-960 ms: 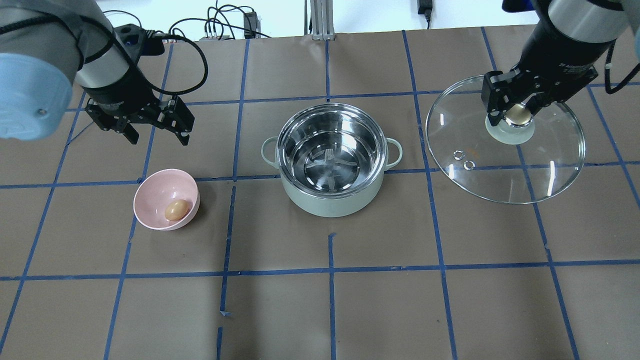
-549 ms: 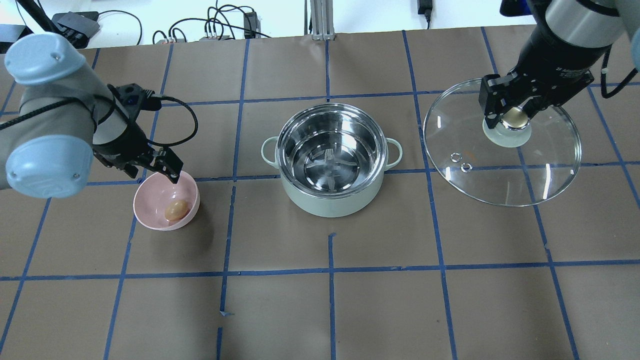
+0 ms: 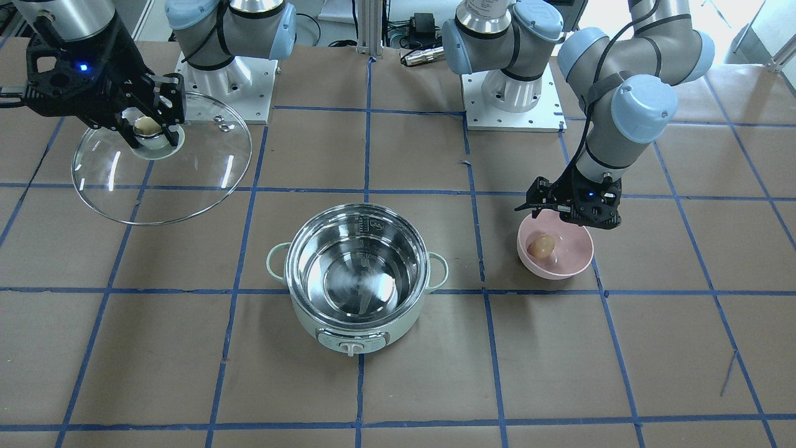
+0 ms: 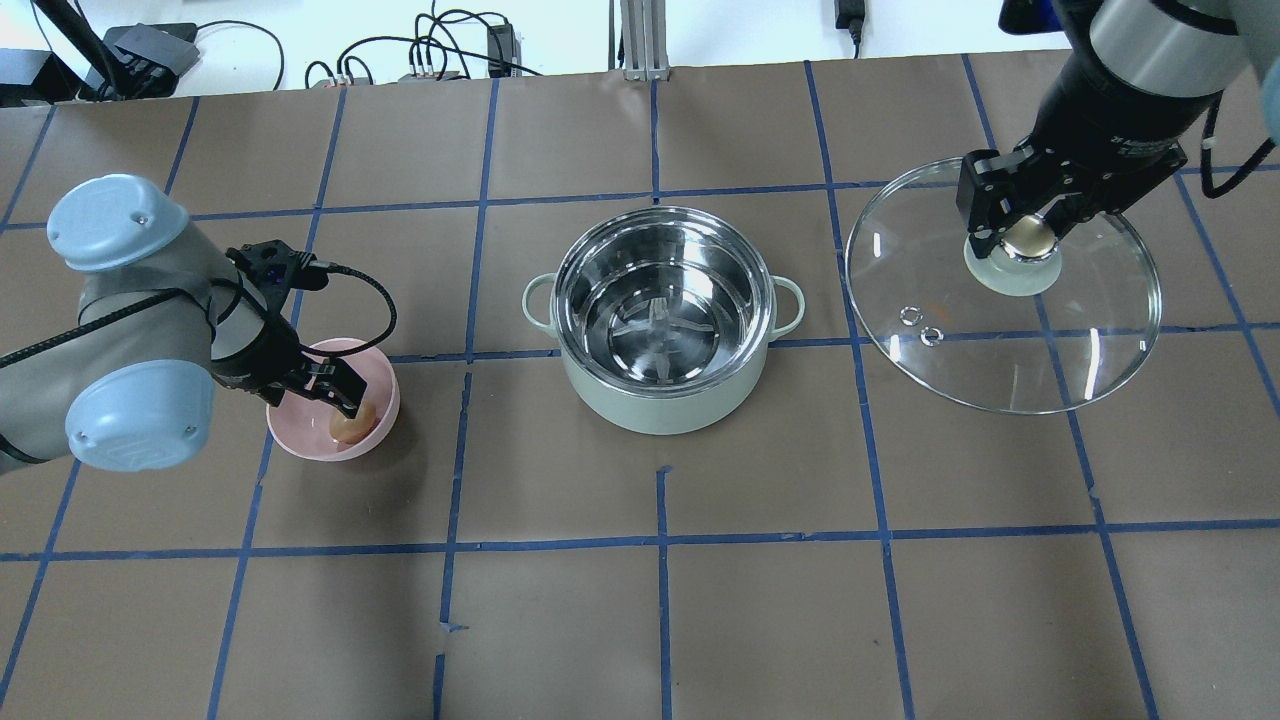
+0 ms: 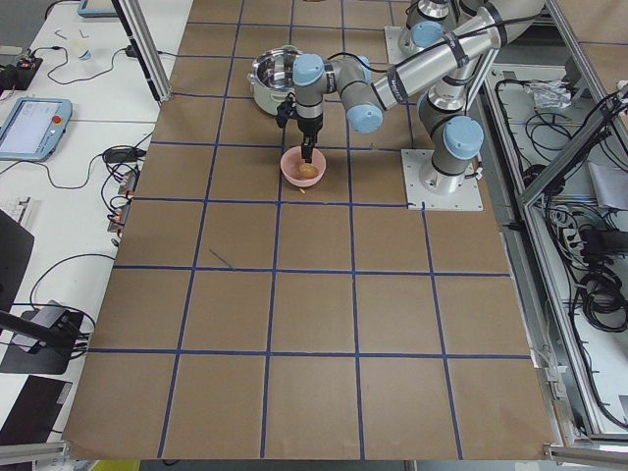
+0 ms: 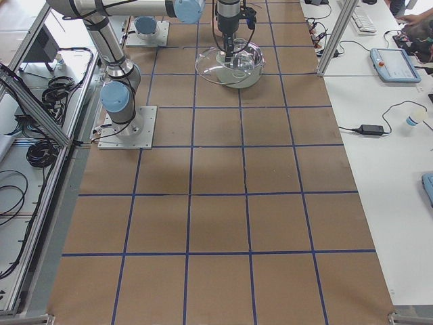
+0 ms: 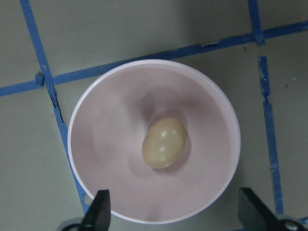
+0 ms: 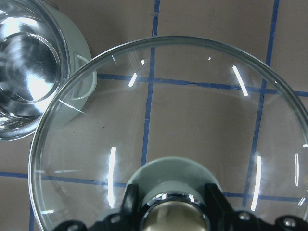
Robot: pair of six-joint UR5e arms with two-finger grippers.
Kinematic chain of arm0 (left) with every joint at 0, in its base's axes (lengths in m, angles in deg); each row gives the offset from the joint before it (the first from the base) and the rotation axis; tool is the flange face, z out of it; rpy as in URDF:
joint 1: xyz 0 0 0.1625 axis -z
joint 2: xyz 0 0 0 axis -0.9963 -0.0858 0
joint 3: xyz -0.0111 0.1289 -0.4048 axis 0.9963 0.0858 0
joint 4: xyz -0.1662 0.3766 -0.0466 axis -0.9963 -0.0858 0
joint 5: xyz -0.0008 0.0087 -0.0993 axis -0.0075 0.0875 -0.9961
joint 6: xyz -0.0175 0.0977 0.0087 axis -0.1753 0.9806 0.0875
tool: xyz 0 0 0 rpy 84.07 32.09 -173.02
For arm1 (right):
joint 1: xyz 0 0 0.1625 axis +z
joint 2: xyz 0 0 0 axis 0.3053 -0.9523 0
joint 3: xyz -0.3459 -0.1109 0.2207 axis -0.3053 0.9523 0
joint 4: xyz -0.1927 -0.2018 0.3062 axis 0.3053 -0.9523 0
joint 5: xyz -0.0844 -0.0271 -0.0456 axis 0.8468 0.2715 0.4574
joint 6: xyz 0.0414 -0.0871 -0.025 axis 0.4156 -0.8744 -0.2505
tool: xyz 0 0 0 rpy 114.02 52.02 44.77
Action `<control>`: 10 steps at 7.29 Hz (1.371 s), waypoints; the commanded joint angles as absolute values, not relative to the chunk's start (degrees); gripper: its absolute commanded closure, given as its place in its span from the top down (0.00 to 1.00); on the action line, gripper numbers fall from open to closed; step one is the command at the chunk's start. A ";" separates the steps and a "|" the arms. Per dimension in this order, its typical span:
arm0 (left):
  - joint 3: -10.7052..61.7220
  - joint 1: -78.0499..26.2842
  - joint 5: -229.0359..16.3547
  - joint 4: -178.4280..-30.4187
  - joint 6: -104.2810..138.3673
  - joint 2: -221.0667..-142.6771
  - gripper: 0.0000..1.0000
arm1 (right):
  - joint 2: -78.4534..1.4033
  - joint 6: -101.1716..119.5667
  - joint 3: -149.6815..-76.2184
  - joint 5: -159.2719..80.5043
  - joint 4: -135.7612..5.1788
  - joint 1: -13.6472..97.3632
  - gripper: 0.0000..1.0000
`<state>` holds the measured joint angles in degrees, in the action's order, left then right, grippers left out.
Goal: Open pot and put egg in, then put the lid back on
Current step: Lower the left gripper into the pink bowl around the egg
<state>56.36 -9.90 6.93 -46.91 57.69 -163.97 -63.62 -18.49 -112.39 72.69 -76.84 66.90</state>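
Observation:
The mint-green pot stands open mid-table, its steel inside empty; it also shows in the front view and the right wrist view. The brown egg lies in a pink bowl, and shows in the front view and the left wrist view. My left gripper is open just above the bowl, its fingertips still well above the egg. My right gripper is shut on the beige knob of the glass lid, held to the right of the pot.
The pink bowl sits left of the pot with a tape line between them. Brown paper with blue tape lines covers the table. Cables and a power brick lie along the far edge. The arm bases stand at the robot's side.
My left arm has swung from the far left down to the pink bowl, and its open gripper now hangs over the egg. The right gripper and lid have barely shifted.

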 commanded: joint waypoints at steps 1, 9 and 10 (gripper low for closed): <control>57.50 -10.46 7.30 -45.19 59.36 -164.73 0.93 | -63.64 -18.47 -112.42 72.67 -76.79 66.95 0.31; 57.23 -10.46 8.27 -39.73 59.55 -172.38 0.90 | -63.64 -18.55 -112.42 72.67 -76.79 66.87 0.31; 57.23 -10.46 8.36 -39.82 59.72 -172.56 0.90 | -63.64 -18.55 -112.42 72.67 -76.79 66.87 0.31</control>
<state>57.20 -10.46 8.22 -39.73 59.57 -172.31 -63.64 -18.55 -112.42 72.67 -76.79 66.87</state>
